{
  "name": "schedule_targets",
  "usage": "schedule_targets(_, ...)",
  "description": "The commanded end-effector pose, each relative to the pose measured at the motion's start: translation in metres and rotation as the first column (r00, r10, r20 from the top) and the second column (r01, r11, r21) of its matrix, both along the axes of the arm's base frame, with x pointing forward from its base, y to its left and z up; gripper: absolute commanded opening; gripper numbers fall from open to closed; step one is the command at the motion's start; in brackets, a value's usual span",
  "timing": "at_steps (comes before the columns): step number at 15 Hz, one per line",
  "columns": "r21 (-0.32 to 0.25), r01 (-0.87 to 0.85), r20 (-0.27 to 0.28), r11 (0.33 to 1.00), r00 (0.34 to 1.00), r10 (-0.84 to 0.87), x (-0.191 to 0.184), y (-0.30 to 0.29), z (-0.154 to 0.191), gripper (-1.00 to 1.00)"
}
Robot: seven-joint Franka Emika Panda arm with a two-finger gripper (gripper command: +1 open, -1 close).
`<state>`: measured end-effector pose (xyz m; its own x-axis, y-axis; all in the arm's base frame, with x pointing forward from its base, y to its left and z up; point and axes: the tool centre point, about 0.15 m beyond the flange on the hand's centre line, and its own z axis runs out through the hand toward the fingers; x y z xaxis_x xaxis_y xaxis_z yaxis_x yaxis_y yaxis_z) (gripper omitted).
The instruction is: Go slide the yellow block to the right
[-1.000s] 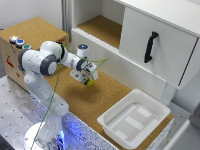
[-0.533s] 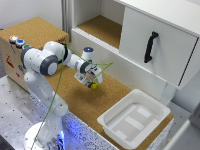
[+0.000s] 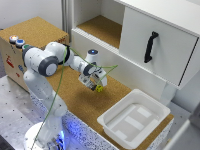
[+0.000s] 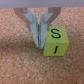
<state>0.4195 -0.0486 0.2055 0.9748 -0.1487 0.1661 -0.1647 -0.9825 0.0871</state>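
The yellow block is a tiny yellow-green cube on the cork tabletop, just off my gripper on the exterior view's right. In the wrist view the block shows dark marks on two faces. My gripper has its fingers closed together with nothing between them. Their tips rest against the block's side, low over the cork. The block is outside the jaws, not held.
A white tray sits on the cork at the exterior view's lower right, close to the block. A white cabinet with a black handle and an open shelf stands behind. A wooden box with buttons is at the left.
My gripper and the yellow block have both shifted toward the exterior view's right and slightly nearer the white tray, the block staying against the fingertips.
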Motion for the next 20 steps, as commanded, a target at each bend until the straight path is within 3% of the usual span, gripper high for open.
schedule_targets(1, -0.081, 0.009, -0.034, 0.997, 0.999, -0.012, 0.025, 0.003, 0.004, -1.0)
schedule_targets(3, -0.088, 0.018, -0.033, 0.996, 0.999, -0.021, 0.015, 0.028, 0.027, -1.0)
schedule_targets(4, -0.093, 0.015, -0.026, 0.996, 1.0, -0.018, 0.009, 0.039, 0.038, 1.0)
schedule_targets(7, -0.072, 0.027, 0.011, 0.997, 1.0, -0.026, -0.007, 0.066, 0.07, 1.0)
schedule_targets(11, -0.045, 0.027, 0.032, 0.999, 0.999, -0.026, -0.012, 0.103, 0.087, 1.0)
schedule_targets(20, 0.094, -0.213, 0.003, 0.973, 0.977, 0.214, -0.025, 0.248, 0.073, 1.0)
